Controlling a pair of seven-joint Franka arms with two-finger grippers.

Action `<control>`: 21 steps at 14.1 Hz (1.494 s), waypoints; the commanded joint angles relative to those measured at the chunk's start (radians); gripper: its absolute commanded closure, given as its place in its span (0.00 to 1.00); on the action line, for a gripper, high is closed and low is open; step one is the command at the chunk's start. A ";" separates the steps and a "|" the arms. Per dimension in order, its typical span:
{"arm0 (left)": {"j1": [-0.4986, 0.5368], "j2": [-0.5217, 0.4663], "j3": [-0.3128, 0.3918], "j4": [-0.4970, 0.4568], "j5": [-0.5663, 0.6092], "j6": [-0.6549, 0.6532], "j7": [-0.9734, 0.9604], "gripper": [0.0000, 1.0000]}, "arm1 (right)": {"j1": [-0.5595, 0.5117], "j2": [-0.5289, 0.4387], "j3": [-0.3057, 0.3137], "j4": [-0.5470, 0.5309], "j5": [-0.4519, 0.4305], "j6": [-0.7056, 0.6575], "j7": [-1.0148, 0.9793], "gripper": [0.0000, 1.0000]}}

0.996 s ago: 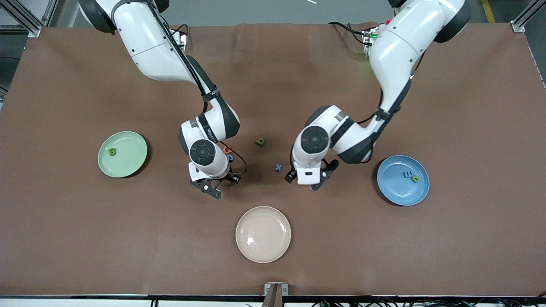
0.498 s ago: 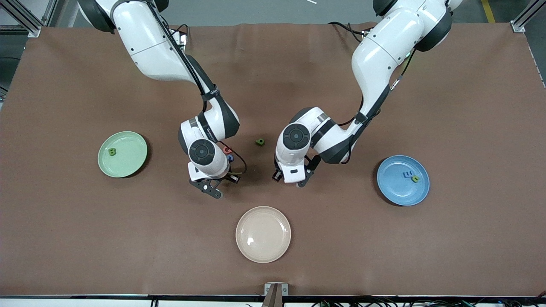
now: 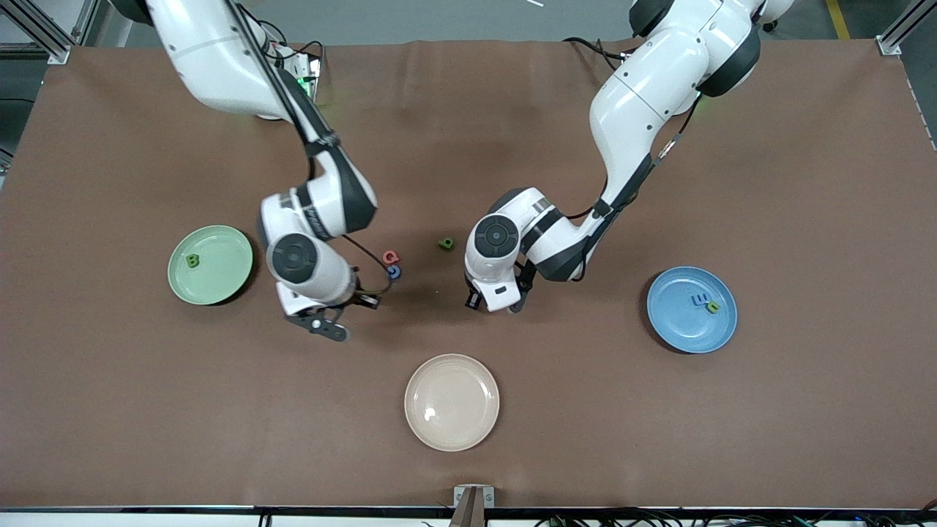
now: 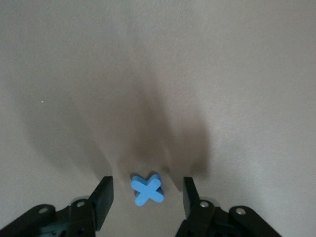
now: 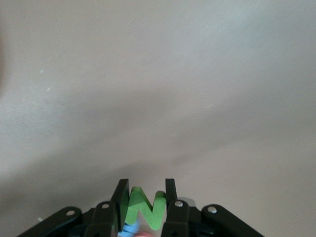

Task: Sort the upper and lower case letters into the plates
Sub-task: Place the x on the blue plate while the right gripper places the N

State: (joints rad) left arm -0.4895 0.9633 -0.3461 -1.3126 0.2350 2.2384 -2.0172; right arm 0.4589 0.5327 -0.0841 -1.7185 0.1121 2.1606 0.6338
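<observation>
Right wrist view showed the right pincer (image 5: 143, 197) clamped on a green letter N (image 5: 143, 207), up over the brown desk (image 3: 659, 439) beside the green plate (image 3: 227, 274). A green B (image 3: 192, 260) lay in that plate. The left pincer (image 4: 147, 197) was spread apart around a blue x (image 4: 147, 188) on the desk. Two small letters (image 3: 704, 302) sat in the blue plate (image 3: 681, 333). A red letter (image 3: 391, 257) and a blue letter (image 3: 394, 272) lay touching near the middle.
</observation>
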 commanded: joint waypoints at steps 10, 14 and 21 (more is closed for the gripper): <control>-0.047 0.000 0.062 0.021 0.035 -0.026 -0.009 0.99 | -0.478 -0.318 0.009 -0.510 -0.006 0.192 -0.843 0.94; -0.002 -0.082 0.082 0.003 0.099 -0.147 0.026 0.99 | -0.562 -0.316 0.009 -0.616 -0.005 0.289 -0.945 0.94; 0.230 -0.368 0.061 -0.322 0.184 -0.191 0.308 0.98 | -0.575 -0.307 0.009 -0.713 -0.005 0.386 -0.945 0.93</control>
State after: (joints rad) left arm -0.3353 0.7269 -0.2684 -1.4581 0.3975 2.0246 -1.7948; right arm -0.0929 0.2609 -0.0932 -2.3920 0.1107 2.5254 -0.3025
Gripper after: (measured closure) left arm 0.727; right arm 0.661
